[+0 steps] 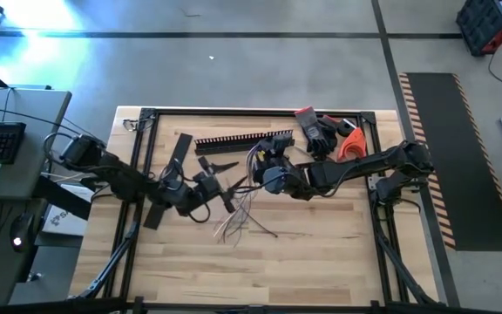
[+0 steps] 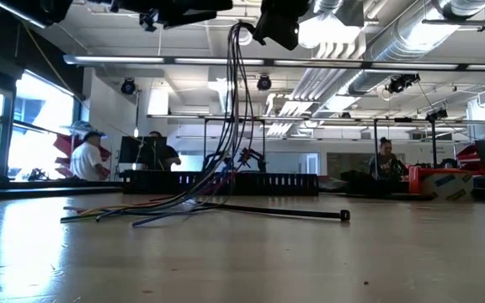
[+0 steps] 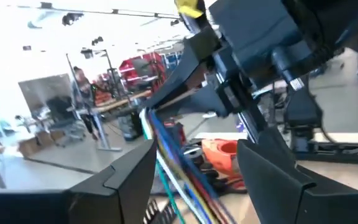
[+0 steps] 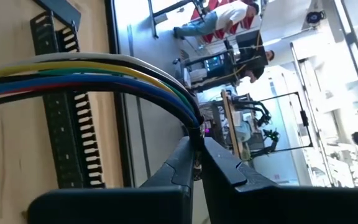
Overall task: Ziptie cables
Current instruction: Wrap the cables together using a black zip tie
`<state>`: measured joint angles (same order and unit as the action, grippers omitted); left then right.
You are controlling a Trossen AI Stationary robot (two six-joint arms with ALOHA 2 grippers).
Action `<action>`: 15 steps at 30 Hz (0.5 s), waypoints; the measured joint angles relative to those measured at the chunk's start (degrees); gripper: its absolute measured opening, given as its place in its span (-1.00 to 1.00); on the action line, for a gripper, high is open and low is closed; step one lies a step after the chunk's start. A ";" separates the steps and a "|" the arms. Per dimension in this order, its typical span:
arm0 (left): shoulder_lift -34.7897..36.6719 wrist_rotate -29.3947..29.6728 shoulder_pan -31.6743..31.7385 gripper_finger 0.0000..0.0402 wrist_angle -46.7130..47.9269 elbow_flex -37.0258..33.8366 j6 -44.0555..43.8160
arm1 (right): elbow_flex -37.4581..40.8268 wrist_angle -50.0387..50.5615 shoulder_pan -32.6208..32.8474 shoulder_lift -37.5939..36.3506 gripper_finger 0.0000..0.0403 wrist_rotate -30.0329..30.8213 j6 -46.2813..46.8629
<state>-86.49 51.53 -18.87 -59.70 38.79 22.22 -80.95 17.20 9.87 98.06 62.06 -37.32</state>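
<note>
1. The right gripper (image 4: 197, 163) is raised above the table (image 1: 321, 262) near its middle, its two dark fingers pressed together on the cables (image 4: 92, 78), which it pinches at one end of the bundle.
2. In the right wrist view the cables fan out from the closed fingertips as white, yellow, green, blue, red and dark strands lying side by side in one curved band.
3. In the low view the cables (image 2: 230, 109) hang down from the right gripper (image 2: 278, 23) near the ceiling of the picture and trail onto the tabletop, their loose ends spread flat below and to one side of the gripper.
4. In the high view the loose ends (image 1: 238, 225) lie on the wood just in front of the two grippers.
5. The left gripper (image 3: 194, 165) is lifted off the table just beside the right gripper, its fingers spread apart with the cables (image 3: 173, 162) hanging just ahead of their tips, not yet between them.
6. A black zip tie (image 2: 310, 214) lies flat on the table under the hanging cables, apart from both grippers.
7. A black slotted duct (image 1: 242, 139) lies on the table beyond the right gripper (image 1: 264, 170); an orange tool and dark gloves (image 1: 321, 131) sit past it, beside the right arm.
</note>
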 joint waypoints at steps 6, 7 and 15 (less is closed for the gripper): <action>-8.50 7.72 1.04 0.05 0.15 7.76 6.47 | 0.00 -0.51 0.25 0.00 -1.00 0.30 1.46; -9.80 12.15 1.17 0.05 0.07 8.88 8.10 | 0.00 -0.23 0.44 0.00 -1.00 0.32 1.62; -15.98 27.38 1.18 0.05 0.04 11.69 13.33 | 0.00 0.83 4.33 0.02 -1.00 2.75 2.40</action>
<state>-102.46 78.91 -17.69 -59.66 50.48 35.55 -80.95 18.03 14.20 98.08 64.81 -34.92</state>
